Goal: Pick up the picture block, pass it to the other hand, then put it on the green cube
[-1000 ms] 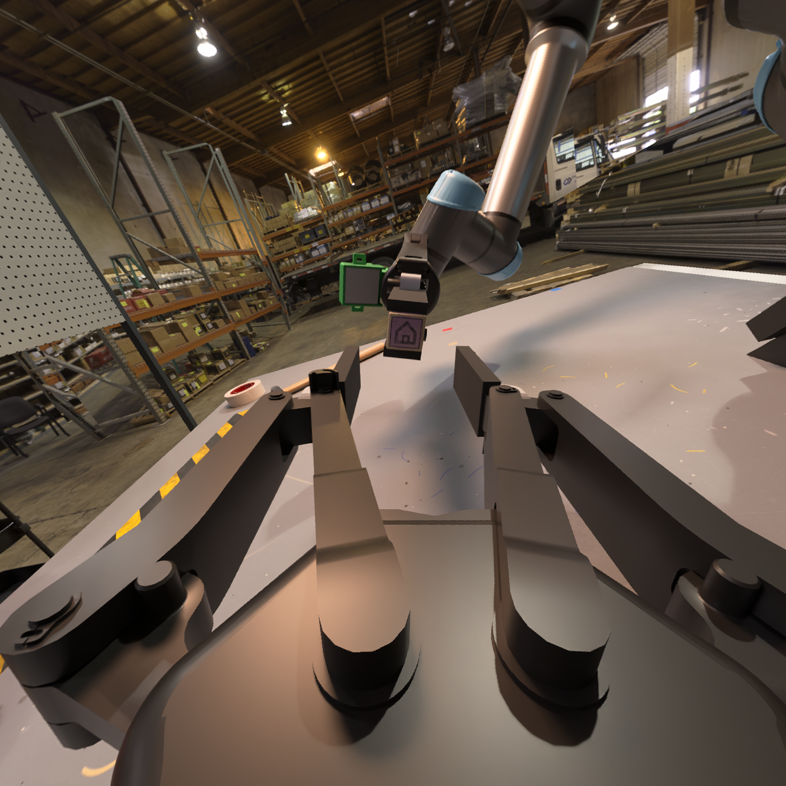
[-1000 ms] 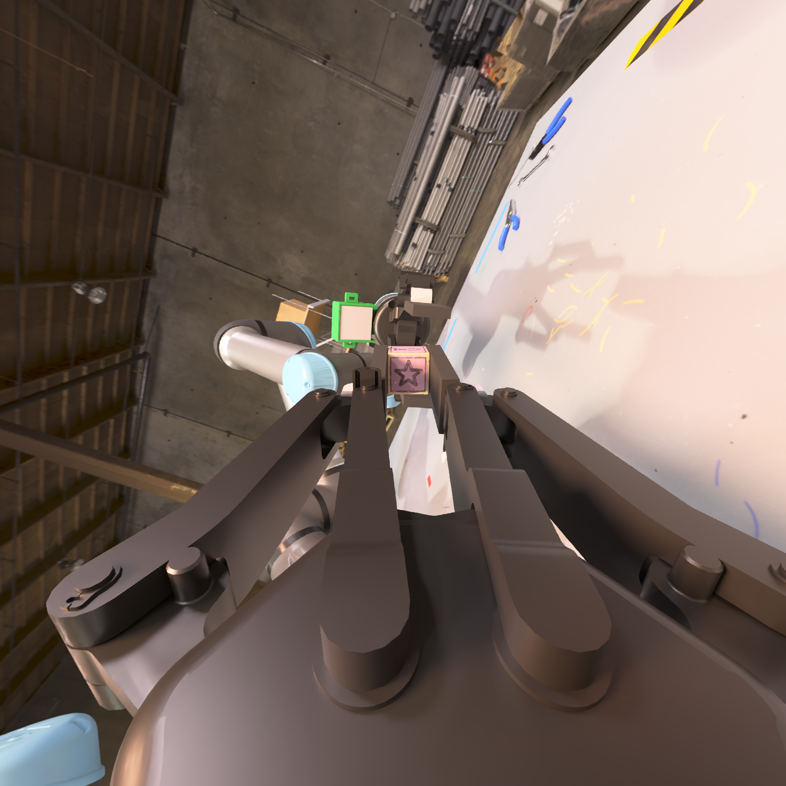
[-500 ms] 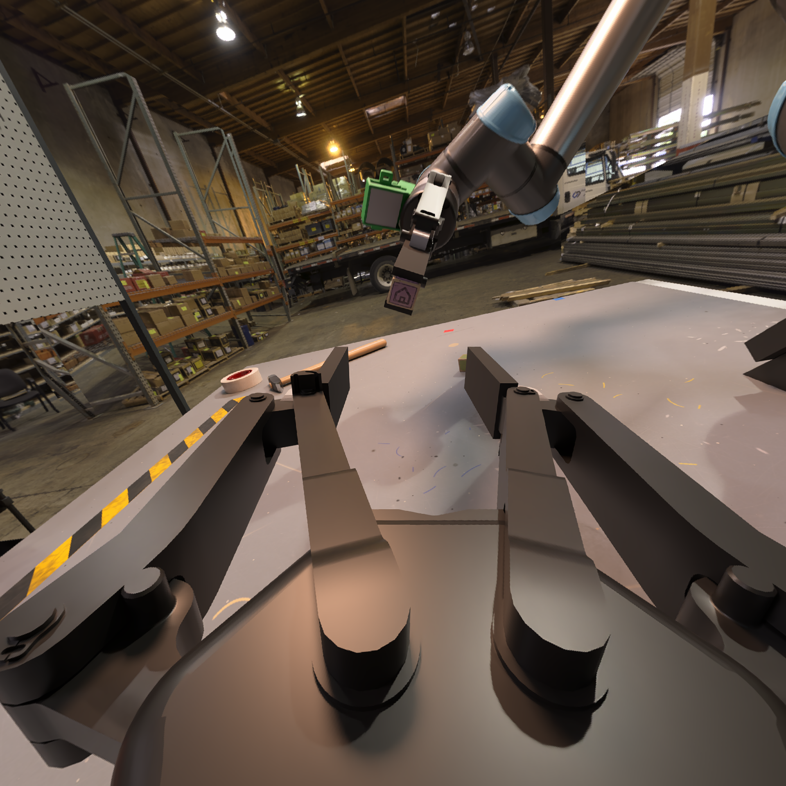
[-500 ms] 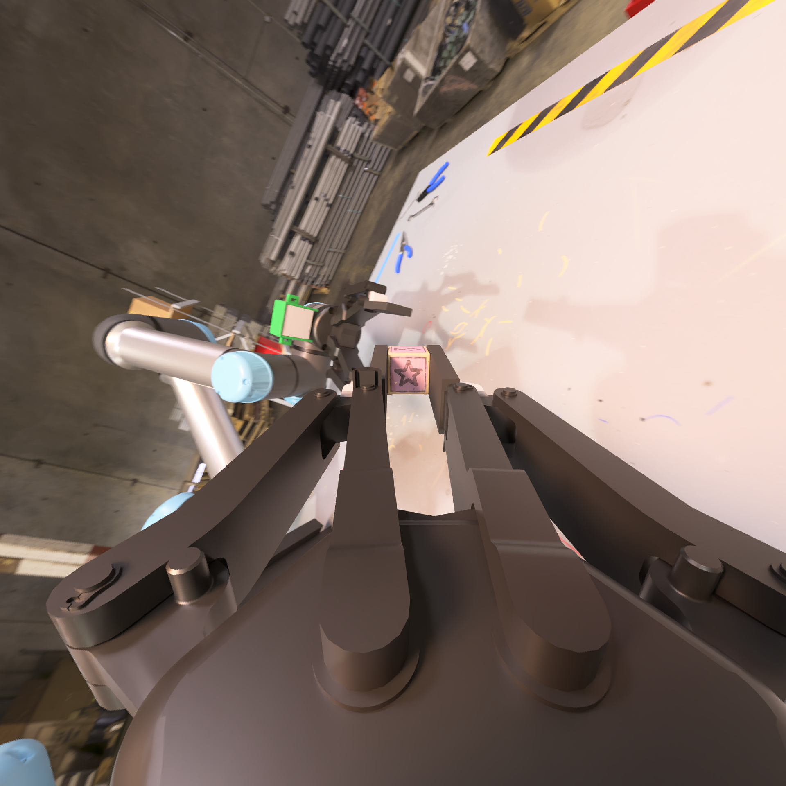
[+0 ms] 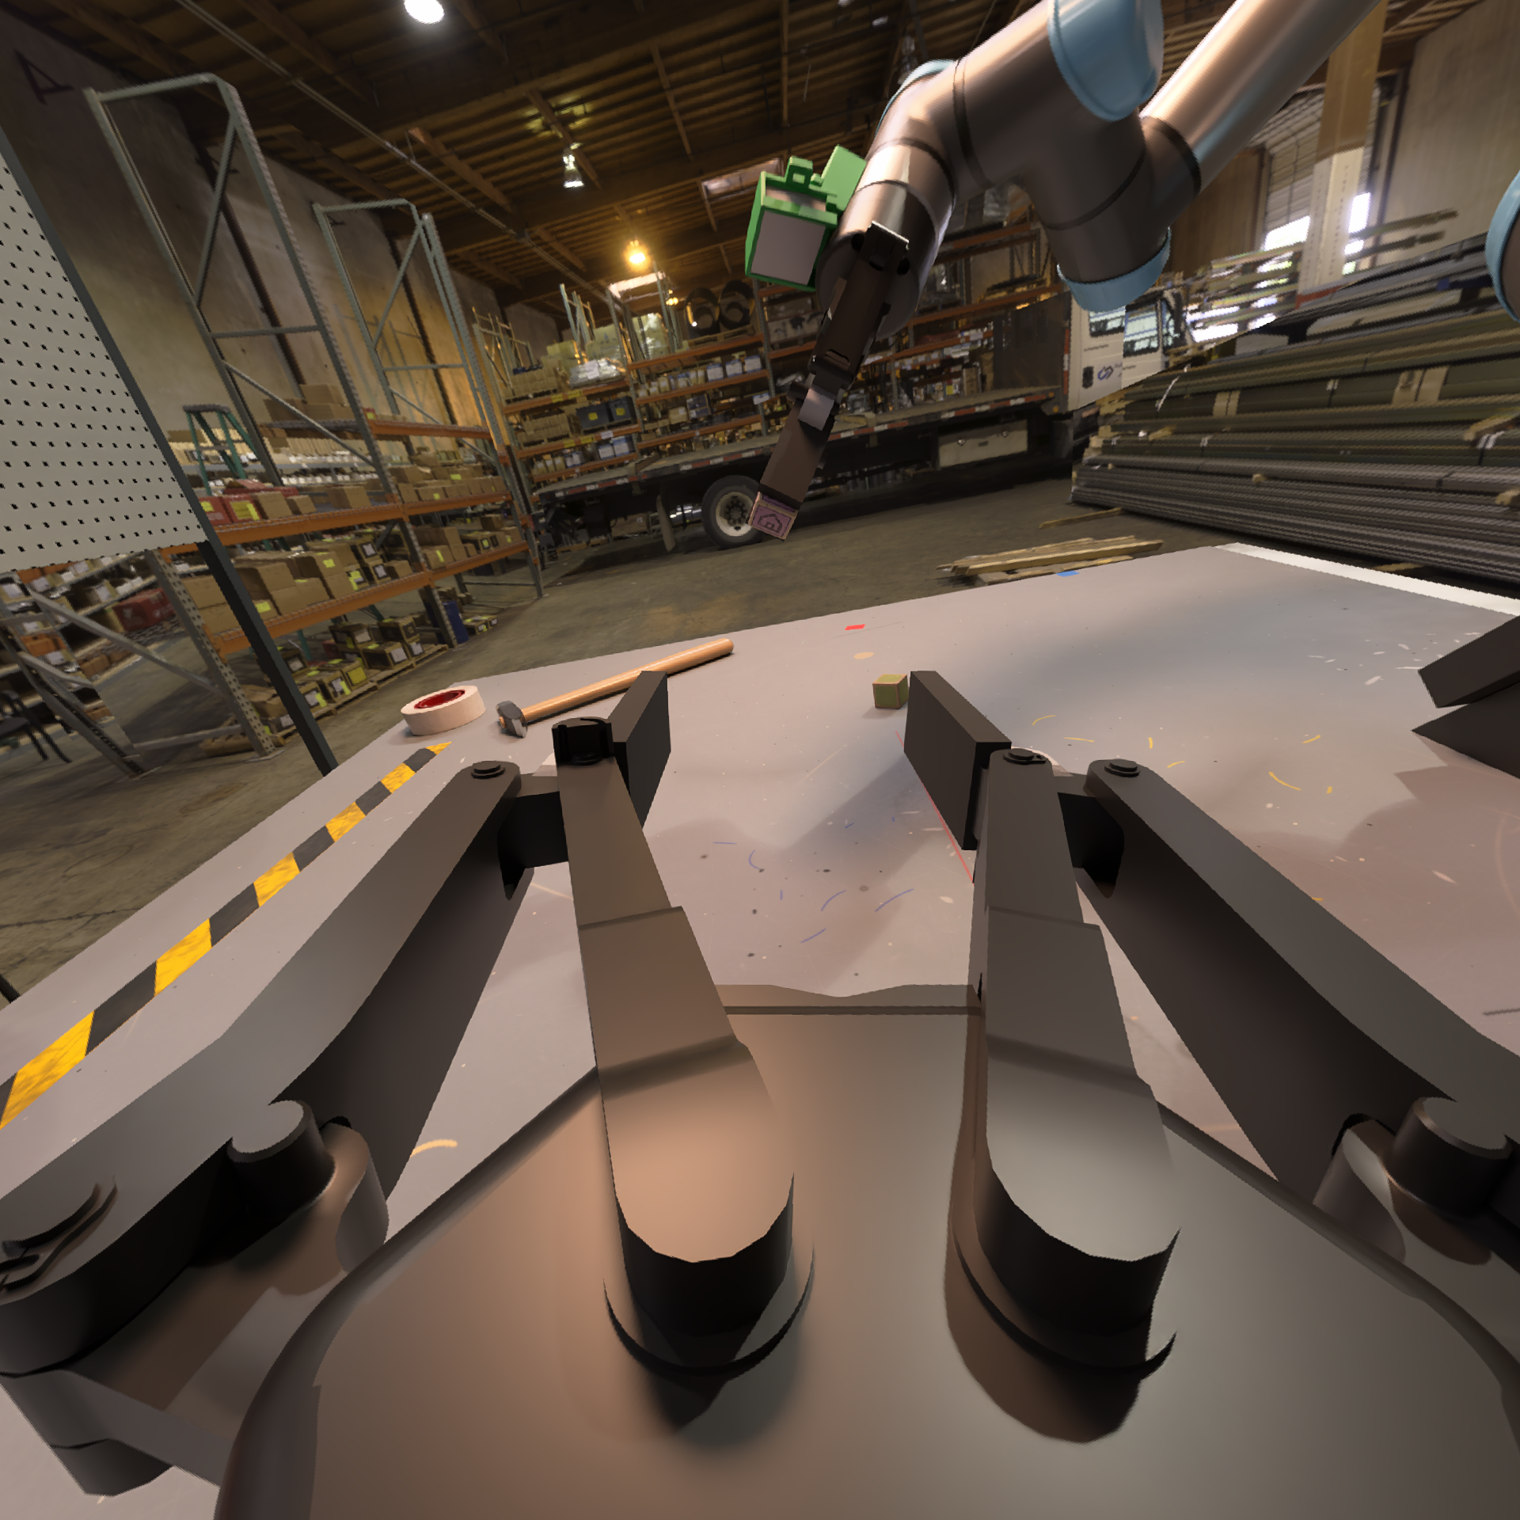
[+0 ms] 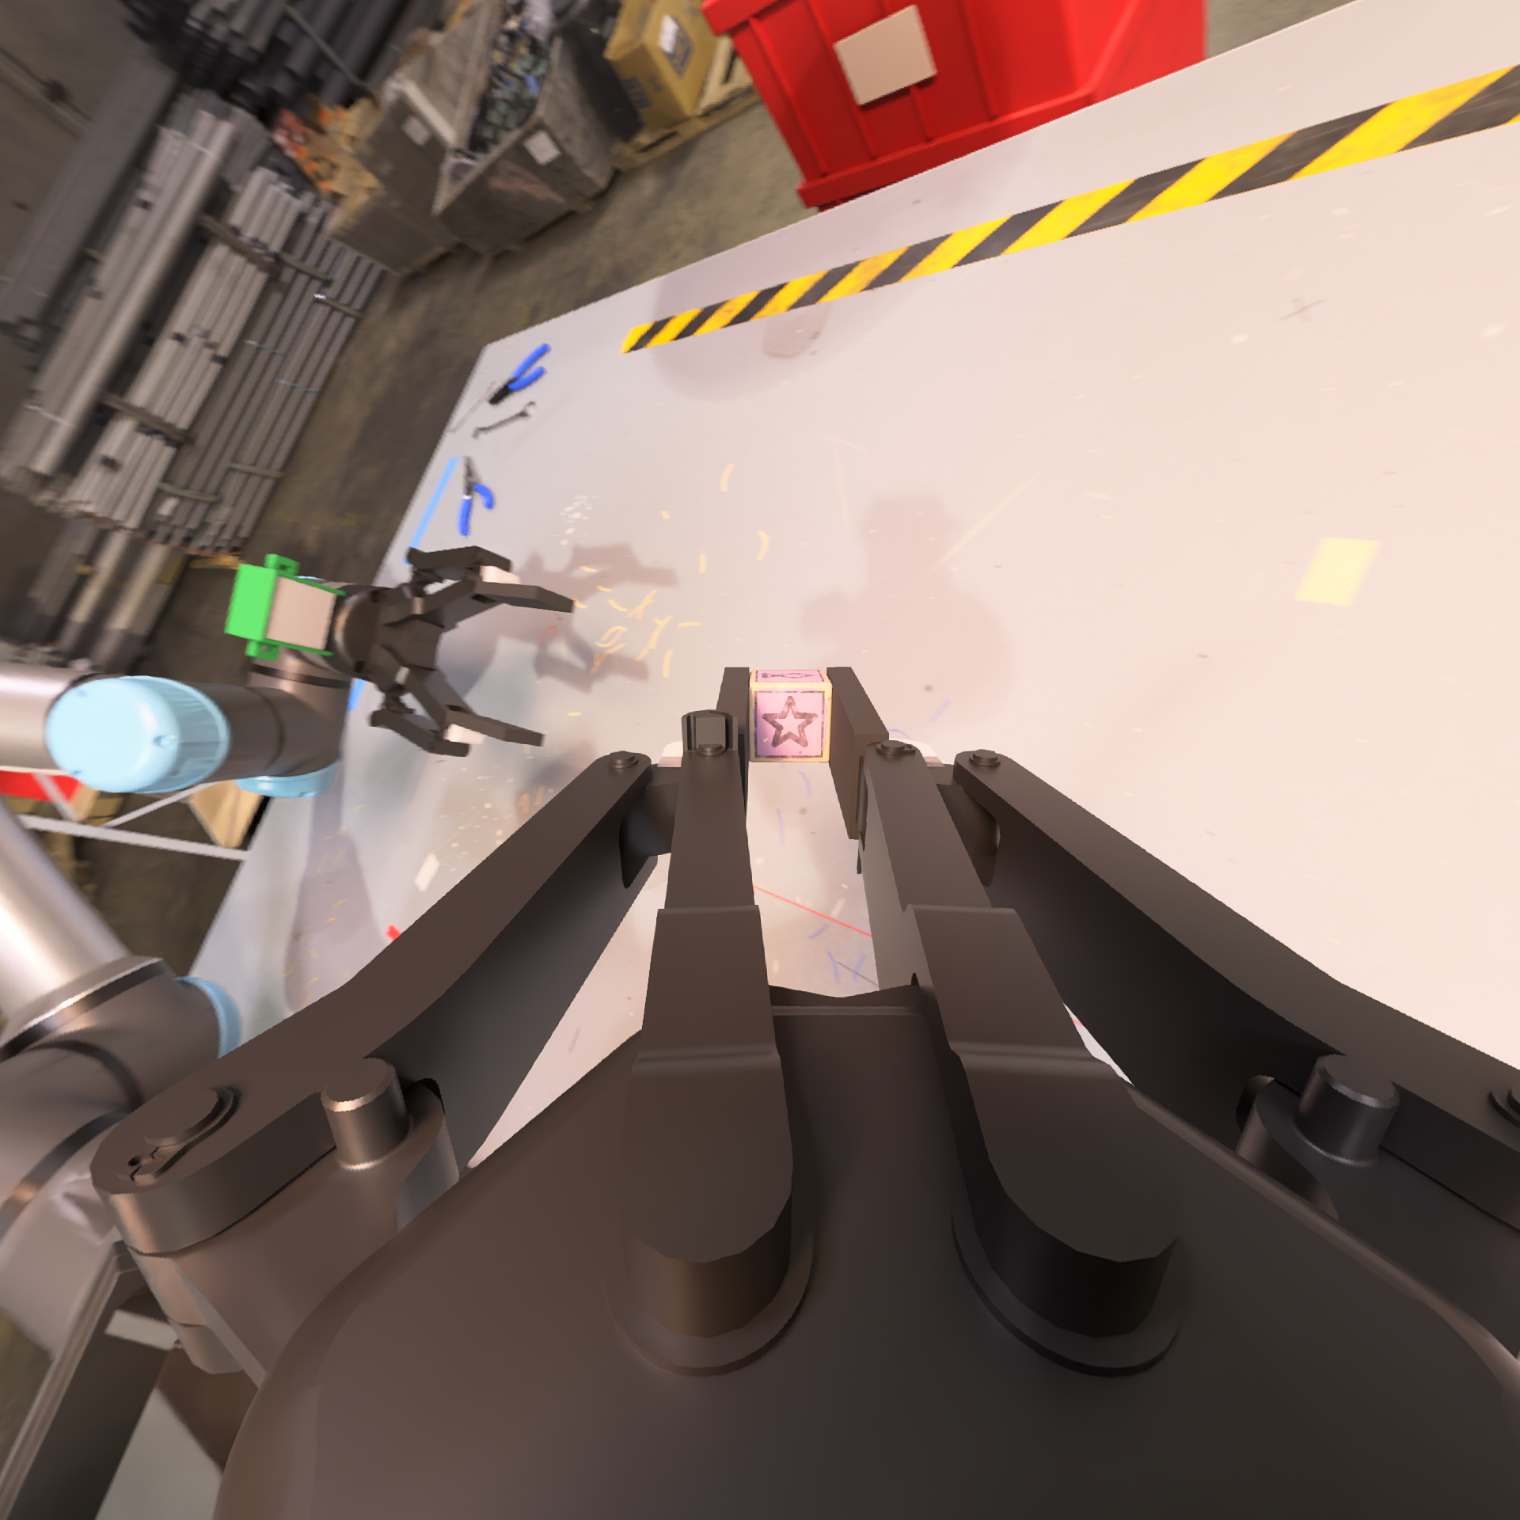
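Both right gripper (image 6: 791,714) fingers clench the picture block (image 6: 788,717) (left gripper (image 5: 785,744) spread, empty).

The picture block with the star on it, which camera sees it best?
The right wrist view: the picture block sits close, clamped between the right gripper fingers, star face plain. The left wrist view shows it only far off and small, up in the air.

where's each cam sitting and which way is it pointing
Left wrist view: sits on the open left gripper, low over the grey table, facing the warehouse shelves.
Right wrist view: sits on the right gripper, raised, looking down at the table.
Shared: the pink picture block pinched in the right gripper, and each other's arm.
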`<state>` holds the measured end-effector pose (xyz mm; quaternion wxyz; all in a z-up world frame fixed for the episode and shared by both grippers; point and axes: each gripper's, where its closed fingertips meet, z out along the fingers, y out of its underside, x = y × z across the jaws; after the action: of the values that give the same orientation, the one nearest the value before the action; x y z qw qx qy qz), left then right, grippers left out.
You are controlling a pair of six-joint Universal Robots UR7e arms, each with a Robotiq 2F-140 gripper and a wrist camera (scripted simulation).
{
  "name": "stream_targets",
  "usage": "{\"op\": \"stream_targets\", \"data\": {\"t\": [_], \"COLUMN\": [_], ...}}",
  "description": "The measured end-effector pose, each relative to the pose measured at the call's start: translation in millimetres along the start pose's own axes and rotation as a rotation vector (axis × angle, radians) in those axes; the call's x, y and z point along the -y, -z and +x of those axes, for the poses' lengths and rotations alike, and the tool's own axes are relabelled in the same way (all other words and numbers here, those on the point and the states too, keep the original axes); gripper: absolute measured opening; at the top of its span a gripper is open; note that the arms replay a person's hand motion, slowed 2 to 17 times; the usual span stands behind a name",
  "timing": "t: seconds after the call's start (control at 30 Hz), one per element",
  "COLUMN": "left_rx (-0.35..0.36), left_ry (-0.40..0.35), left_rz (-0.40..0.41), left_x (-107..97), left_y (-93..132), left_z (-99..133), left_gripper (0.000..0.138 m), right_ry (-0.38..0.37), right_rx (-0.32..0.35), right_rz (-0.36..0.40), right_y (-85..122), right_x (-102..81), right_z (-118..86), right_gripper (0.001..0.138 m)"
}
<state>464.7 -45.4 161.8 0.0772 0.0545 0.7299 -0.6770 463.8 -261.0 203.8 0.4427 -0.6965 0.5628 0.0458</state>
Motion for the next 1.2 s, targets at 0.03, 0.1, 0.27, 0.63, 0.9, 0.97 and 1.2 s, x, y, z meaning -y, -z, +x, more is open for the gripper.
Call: {"op": "stream_targets", "data": {"t": [0.03,0.1,0.27,0.63,0.9,0.97,1.2], "left_rx": [0.0,-0.001,-0.008,-0.034,-0.033,-0.031,-0.029], "left_ry": [0.0,0.0,0.0,-0.003,-0.019,-0.023,-0.031], "left_rz": [-0.002,-0.006,-0.013,-0.039,-0.062,-0.066,-0.079], "left_x": [0,-1,-2,-6,-10,-11,-15], "left_y": [0,-1,-3,-7,-9,-10,-12], "left_z": [0,1,3,9,10,11,11], "left_gripper": [0.077,0.077,0.077,0.074,0.073,0.072,0.072], "right_ry": [0.002,0.003,0.001,-0.02,-0.061,-0.069,-0.094], "right_rx": [-0.031,-0.091,-0.237,-0.441,-0.503,-0.51,-0.54], "right_rz": [-0.002,-0.007,-0.025,-0.044,-0.053,-0.054,-0.074], "right_y": [5,16,42,85,103,105,110], "right_x": [-0.4,-1.4,-5.0,-13.2,-20.6,-22.1,-29.1], "right_z": [6,17,46,92,116,121,137], "right_gripper": [0.025,0.025,0.025,0.025,0.025,0.025,0.025]}}
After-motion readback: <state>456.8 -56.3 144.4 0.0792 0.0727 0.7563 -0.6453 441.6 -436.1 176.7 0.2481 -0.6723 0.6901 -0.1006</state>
